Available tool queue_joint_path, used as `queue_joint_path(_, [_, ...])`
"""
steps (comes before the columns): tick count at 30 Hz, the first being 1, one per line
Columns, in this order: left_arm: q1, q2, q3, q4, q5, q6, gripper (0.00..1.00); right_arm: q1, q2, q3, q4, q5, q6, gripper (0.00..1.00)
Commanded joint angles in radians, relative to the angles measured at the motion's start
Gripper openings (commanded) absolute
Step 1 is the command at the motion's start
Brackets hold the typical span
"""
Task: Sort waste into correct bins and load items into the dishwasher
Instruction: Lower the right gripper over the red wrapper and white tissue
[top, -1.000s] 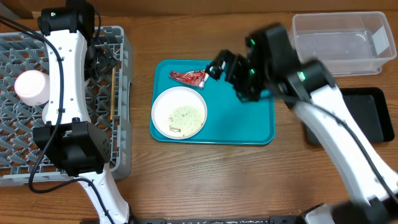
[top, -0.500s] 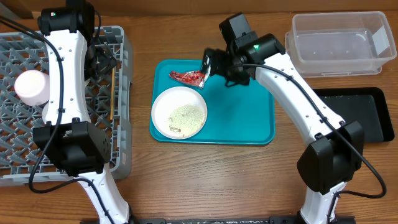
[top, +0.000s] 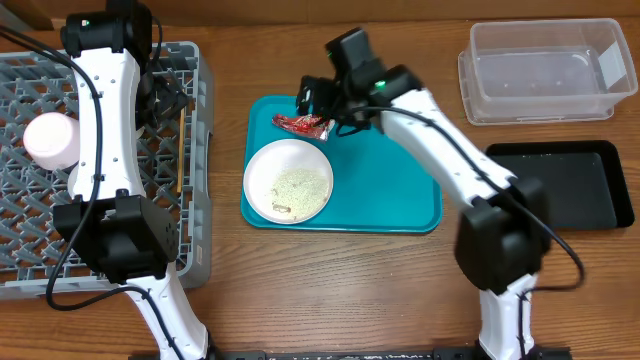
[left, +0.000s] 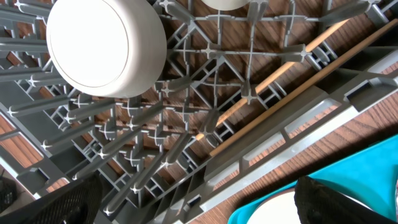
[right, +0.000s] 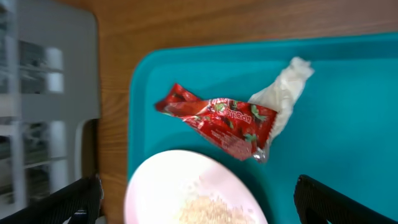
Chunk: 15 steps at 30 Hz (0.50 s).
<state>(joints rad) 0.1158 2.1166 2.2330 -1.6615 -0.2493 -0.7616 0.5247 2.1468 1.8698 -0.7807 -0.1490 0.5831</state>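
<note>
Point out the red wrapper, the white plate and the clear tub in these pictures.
red wrapper (right: 217, 121): right wrist view, middle of its crumpled red body.
white plate (top: 266, 160): overhead view, bare upper-left part near the rim.
clear tub (top: 540, 70): overhead view, its bare floor.

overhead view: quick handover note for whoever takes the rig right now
Hands: left hand open over the rack; right hand open above the red wrapper on the teal tray, not gripping it.
Done: pink bowl and chopsticks are in the rack.
Left: wrapper and crumbs go to the clear tub and black tray; plate goes in the rack.
</note>
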Motion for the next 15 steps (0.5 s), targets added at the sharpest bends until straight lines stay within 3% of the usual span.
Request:
queue_joint_path(1, [0.002,-0.039,0.023,-0.002,0.000,-0.021,1.00,-0.001,0.047,0.000,0.022,0.024,-0.006,1.00])
queue_joint_path(6, [0.002,-0.039,0.023,-0.002,0.000,-0.021,1.00,-0.001,0.095,0.000,0.027,0.040,-0.004,1.00])
queue_joint_path(13, [0.002,-0.039,0.023,-0.002,0.000,-0.021,1.00,0.006,0.129,-0.001,0.016,0.036,0.028,0.74])
queue_joint_path(15, [0.002,-0.039,0.023,-0.002,0.000,-0.021,1.00,0.013,0.137,-0.001,0.016,0.036,0.050,0.73])
